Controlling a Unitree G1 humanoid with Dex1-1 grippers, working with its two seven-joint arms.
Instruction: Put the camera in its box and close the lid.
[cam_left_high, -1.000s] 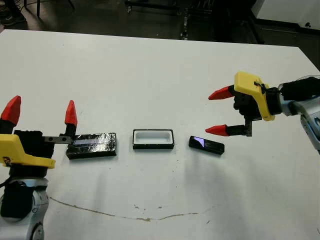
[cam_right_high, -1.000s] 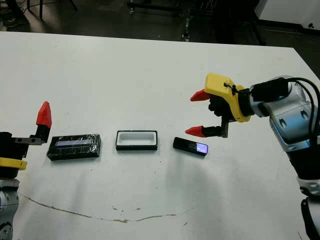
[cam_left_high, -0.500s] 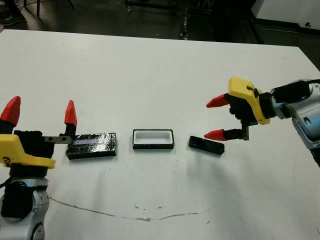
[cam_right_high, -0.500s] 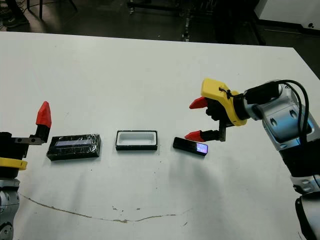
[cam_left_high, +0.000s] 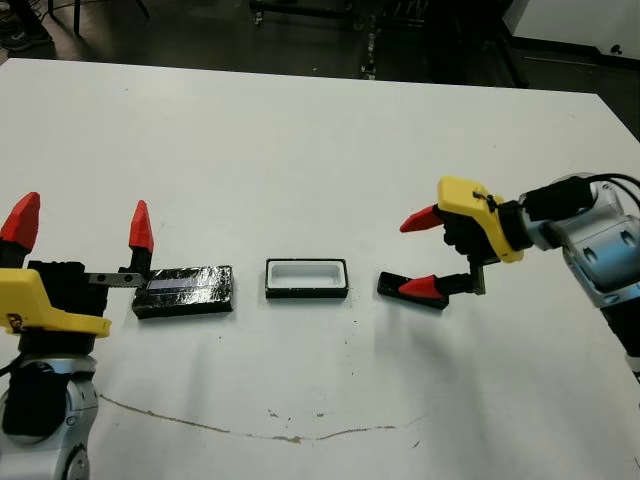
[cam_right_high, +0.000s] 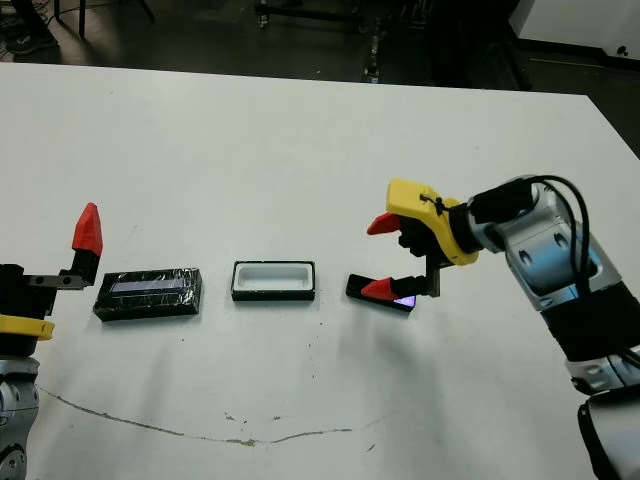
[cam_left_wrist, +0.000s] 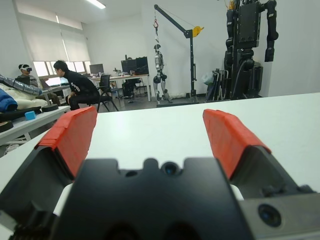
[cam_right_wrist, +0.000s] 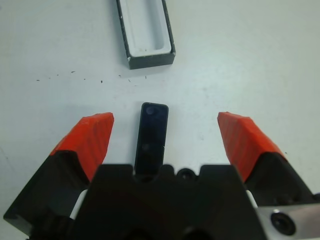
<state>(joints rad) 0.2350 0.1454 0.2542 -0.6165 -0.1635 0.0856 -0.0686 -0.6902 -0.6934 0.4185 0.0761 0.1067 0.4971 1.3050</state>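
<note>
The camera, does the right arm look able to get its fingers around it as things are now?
Probably yes. The right gripper is open, and the camera lies flat between its spread fingers with nothing beside it. The box sits clear of it.

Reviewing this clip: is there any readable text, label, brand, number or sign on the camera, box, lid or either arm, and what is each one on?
None can be read.
Camera: plain black face, no lettering visible.
Box: bare white lining, no print.
Lid: crinkly reflections and a pale strip, no legible text.
Left gripper and right gripper, both with jaws open: no markings visible.
</note>
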